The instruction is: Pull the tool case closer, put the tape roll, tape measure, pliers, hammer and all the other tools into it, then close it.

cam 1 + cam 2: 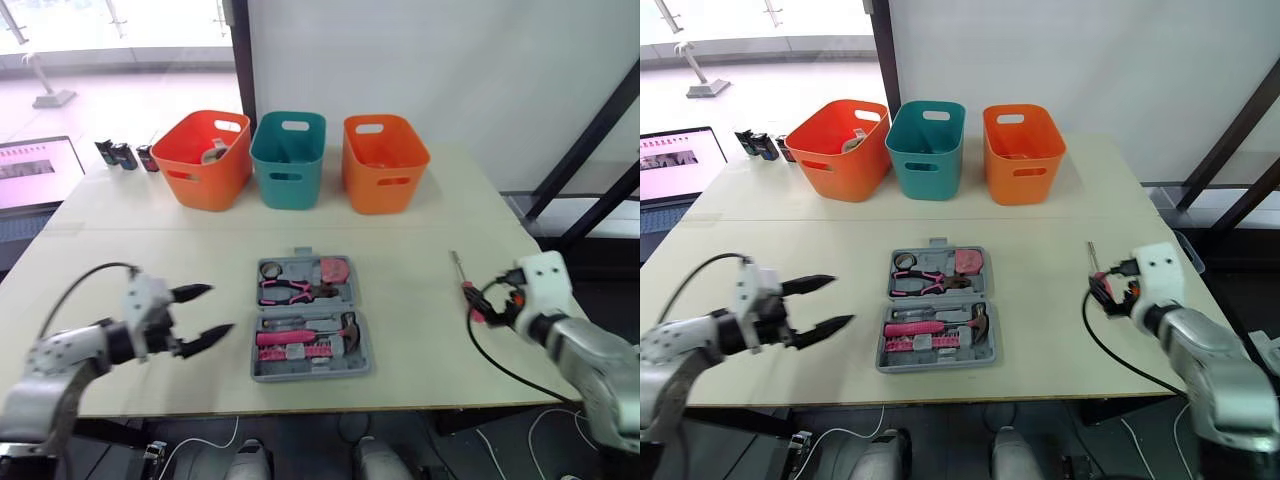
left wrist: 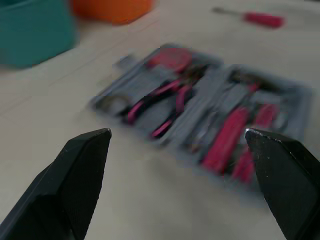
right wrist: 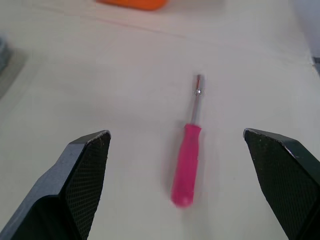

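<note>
- The beige table (image 1: 420, 240) stands before a white wall (image 1: 430, 70); a window is on the left, with a laptop (image 1: 35, 170) below it.
- Three bins line the far edge: orange (image 1: 203, 160), teal (image 1: 288, 160), orange (image 1: 384, 165).
- The tool case (image 1: 310, 317) lies open at mid-table near the front edge, with pliers (image 1: 285, 291) and hammer (image 1: 345, 330) inside.
- The left gripper (image 1: 221, 308) is released and empty, left of the case.
- The right gripper (image 3: 176, 134) is released, its fingers spread either side of the screwdriver.
- The pink-handled screwdriver (image 3: 187, 160) lies on bare table, well right of the case.
</note>
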Controlling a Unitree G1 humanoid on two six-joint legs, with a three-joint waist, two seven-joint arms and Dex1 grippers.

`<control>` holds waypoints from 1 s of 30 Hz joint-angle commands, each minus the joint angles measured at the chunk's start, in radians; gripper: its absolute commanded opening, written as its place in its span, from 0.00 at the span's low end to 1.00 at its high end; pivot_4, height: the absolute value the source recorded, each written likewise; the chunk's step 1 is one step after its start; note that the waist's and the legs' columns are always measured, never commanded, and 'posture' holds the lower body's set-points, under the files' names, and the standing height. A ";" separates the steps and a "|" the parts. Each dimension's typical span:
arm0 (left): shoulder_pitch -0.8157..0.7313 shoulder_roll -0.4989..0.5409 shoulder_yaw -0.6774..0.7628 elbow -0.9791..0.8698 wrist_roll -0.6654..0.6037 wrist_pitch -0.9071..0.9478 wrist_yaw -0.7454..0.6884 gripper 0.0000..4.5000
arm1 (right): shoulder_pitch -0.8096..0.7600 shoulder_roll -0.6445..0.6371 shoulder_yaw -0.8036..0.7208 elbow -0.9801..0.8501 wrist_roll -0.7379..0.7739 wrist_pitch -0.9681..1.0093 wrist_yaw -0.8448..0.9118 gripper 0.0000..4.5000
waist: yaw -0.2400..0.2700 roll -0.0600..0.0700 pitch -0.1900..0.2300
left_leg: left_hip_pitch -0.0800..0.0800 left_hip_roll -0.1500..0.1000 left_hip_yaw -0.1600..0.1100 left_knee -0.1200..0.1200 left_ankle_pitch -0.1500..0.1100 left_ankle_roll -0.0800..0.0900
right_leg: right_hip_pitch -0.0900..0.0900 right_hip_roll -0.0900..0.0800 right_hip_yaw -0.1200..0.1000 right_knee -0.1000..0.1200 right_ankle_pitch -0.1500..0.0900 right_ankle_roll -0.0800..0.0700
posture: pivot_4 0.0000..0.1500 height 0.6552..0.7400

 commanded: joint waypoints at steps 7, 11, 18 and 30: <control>-0.076 0.002 -0.051 -0.206 -0.112 0.179 0.051 1.00 | -0.351 0.051 0.060 0.506 -0.128 0.087 -0.153 1.00 | 0.002 0.003 0.002 | 0.000 0.000 0.000 0.000 0.000 0.001 | -0.001 0.001 0.000 0.003 -0.001 0.002 | 1.00 1.00; -0.070 0.004 -0.047 -0.227 -0.103 0.181 0.069 1.00 | -0.418 0.047 0.080 0.671 -0.141 0.042 -0.128 1.00 | 0.001 0.003 0.002 | 0.000 0.000 -0.001 0.000 0.000 0.001 | 0.000 0.001 0.000 0.003 -0.001 0.003 | 1.00 1.00; -0.026 0.003 -0.021 -0.247 -0.090 0.167 0.102 1.00 | -0.470 0.040 0.102 0.811 -0.157 -0.052 -0.077 0.70 | -0.010 0.003 0.002 | 0.000 0.000 -0.001 0.001 0.000 0.001 | 0.000 0.001 0.000 0.003 -0.001 0.003 | 1.00 1.00; -0.013 0.022 0.008 -0.197 -0.073 0.139 0.099 1.00 | -0.314 0.109 0.008 0.066 0.009 0.362 -0.055 0.08 | -0.015 0.007 0.005 | 0.000 0.000 -0.002 -0.001 0.000 0.001 | -0.001 0.002 0.000 0.004 -0.001 0.004 | 1.00 1.00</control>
